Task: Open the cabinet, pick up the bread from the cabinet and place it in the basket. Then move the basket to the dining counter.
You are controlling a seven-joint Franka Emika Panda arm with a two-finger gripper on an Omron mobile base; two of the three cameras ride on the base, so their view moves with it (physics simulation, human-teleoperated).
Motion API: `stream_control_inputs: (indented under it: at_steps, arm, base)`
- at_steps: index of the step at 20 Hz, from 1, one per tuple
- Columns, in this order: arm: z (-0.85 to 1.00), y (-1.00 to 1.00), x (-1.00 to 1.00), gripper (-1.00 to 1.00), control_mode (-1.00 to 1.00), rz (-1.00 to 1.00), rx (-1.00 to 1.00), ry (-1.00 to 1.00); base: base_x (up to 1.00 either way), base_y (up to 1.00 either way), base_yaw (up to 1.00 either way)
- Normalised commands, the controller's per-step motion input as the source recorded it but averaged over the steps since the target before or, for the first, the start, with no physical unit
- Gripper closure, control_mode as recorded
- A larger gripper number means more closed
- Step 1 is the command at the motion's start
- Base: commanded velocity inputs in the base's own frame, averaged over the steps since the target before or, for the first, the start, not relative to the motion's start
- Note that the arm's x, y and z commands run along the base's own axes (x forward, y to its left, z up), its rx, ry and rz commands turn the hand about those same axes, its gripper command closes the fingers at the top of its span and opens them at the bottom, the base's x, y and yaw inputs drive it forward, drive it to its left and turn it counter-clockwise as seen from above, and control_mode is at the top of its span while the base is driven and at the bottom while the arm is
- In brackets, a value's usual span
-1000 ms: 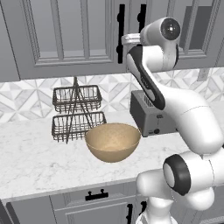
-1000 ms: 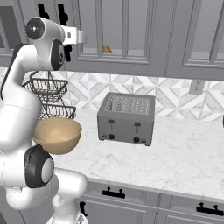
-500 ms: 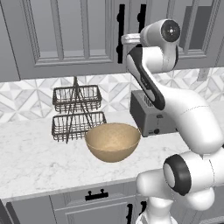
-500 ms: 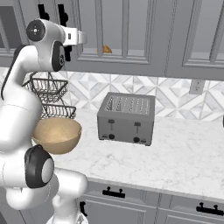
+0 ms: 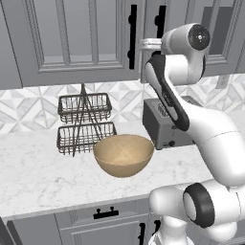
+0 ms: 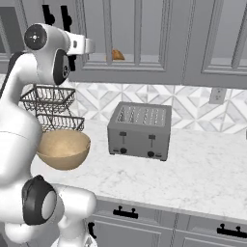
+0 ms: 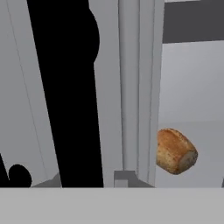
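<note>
My gripper [image 5: 141,44] is raised to the grey wall cabinet [image 5: 72,43], at the long black bar handle [image 5: 132,36] of a door. In the hand view that handle [image 7: 65,87] looms right at my gripper [image 7: 70,177], which is shut on it. Right of the door's edge the bread [image 7: 175,152], a small golden-brown bun, lies inside on the grey shelf. A bit of the bread [image 6: 117,54] also shows at the cabinet's lower rail. The tan basket [image 5: 123,155] stands below on the marble worktop [image 5: 33,177], in front of the rack. The dining counter is out of view.
A dark wire two-tier rack [image 5: 85,123] stands behind the basket. A grey toaster [image 6: 140,130] sits to its right on the worktop. A second black handle [image 5: 159,21] hangs beside the gripped one. Grey drawers [image 6: 144,226] run under the worktop.
</note>
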Motion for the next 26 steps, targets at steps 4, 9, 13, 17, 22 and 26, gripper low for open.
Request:
stream_control_inputs:
  at_steps: [4, 9, 13, 17, 22, 26]
  arm:
    - [0.53, -0.82, -1.0, 1.0, -1.0, 0.0, 0.1, 0.09]
    - [0.52, -0.89, -1.0, 1.0, -1.0, 0.0, 0.09, 0.13]
    - [0.62, -0.98, -1.0, 1.0, -1.0, 0.0, 0.08, 0.18]
    - [0.4, -1.0, -1.0, 1.0, -1.0, 0.0, 0.11, 0.19]
    - [0.1, -1.0, -1.0, 1.0, -1.0, 0.0, 0.13, 0.07]
    - [0.0, -1.0, -1.0, 1.0, -1.0, 0.0, 0.16, -0.11]
  base:
    - [0.0, 0.0, 0.0]
    - [0.0, 0.0, 0.0]
    - [0.0, 0.0, 0.0]
    - [0.0, 0.0, 0.0]
    - [0.0, 0.0, 0.0]
    - [0.0, 0.0, 0.0]
